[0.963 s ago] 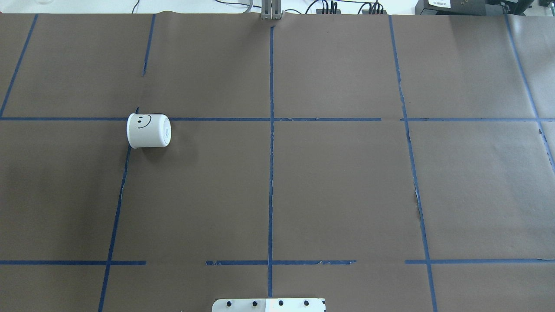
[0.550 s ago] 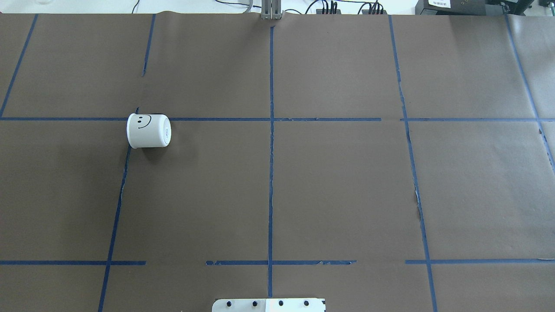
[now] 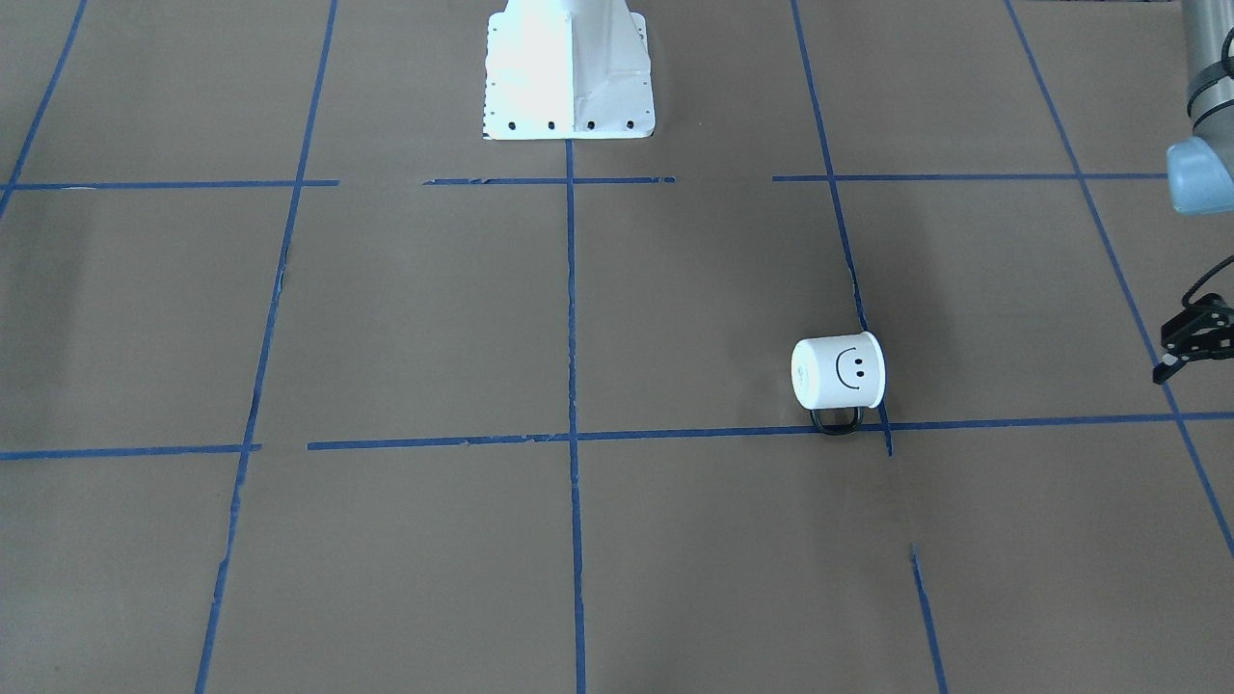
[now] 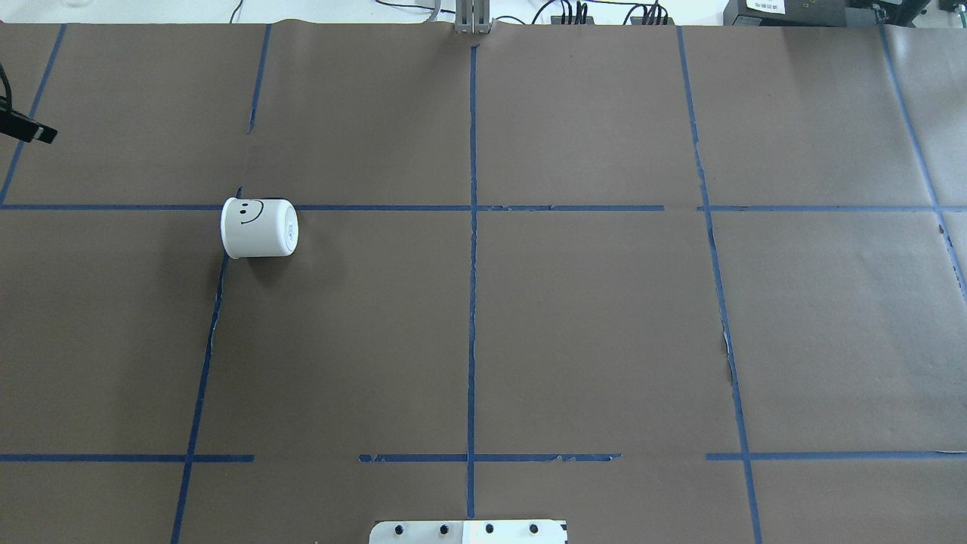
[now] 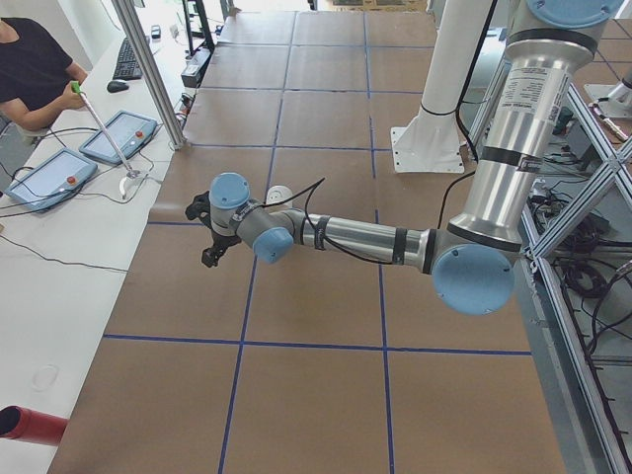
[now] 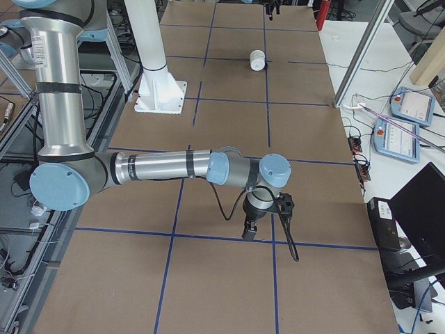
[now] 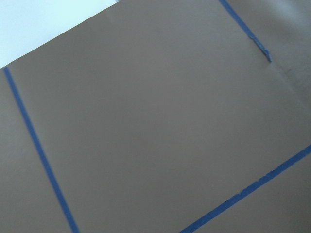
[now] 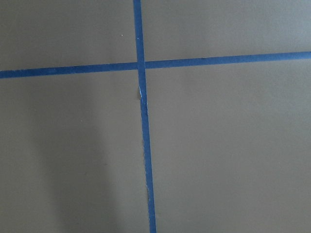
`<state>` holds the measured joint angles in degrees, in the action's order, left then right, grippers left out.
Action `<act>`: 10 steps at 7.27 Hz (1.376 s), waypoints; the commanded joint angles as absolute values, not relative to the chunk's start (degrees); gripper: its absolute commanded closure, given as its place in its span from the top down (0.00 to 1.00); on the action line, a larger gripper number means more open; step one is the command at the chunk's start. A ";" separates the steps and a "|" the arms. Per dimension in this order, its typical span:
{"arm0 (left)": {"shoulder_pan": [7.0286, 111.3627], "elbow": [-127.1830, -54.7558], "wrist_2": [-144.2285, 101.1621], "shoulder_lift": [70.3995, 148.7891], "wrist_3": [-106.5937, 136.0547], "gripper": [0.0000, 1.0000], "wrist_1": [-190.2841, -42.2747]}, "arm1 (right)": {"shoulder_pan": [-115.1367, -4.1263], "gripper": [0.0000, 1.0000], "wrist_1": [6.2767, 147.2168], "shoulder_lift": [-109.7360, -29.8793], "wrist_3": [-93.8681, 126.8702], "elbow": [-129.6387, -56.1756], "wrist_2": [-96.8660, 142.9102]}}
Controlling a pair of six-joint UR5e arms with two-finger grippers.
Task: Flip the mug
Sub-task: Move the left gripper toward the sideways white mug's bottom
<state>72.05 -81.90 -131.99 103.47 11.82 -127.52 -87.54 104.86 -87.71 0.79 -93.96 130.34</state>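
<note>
While the mug (image 4: 259,227) lies sideways on blue tape (image 4: 363,207), both arms' jaws hang far off, open.

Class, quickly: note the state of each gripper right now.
Left gripper: open; well apart from the mug.
Right gripper: open.

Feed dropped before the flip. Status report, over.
Left gripper well short of the mug, jaws open. Right gripper far off, open. Mug on its side, untouched. Nothing seen between.
</note>
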 commanded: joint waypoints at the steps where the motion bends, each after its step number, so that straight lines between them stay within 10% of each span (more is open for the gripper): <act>1: 66.38 -80.60 -132.27 103.62 36.28 1.00 -138.73 | -87.54 1.00 104.85 -87.71 0.79 -93.96 130.34; 10: 59.51 -68.73 -131.93 105.62 83.35 1.00 -176.38 | -87.54 1.00 104.85 -87.71 0.79 -93.96 130.34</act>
<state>60.42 -69.66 -132.30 104.10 77.04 -173.26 -87.54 104.85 -87.71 0.79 -93.96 130.34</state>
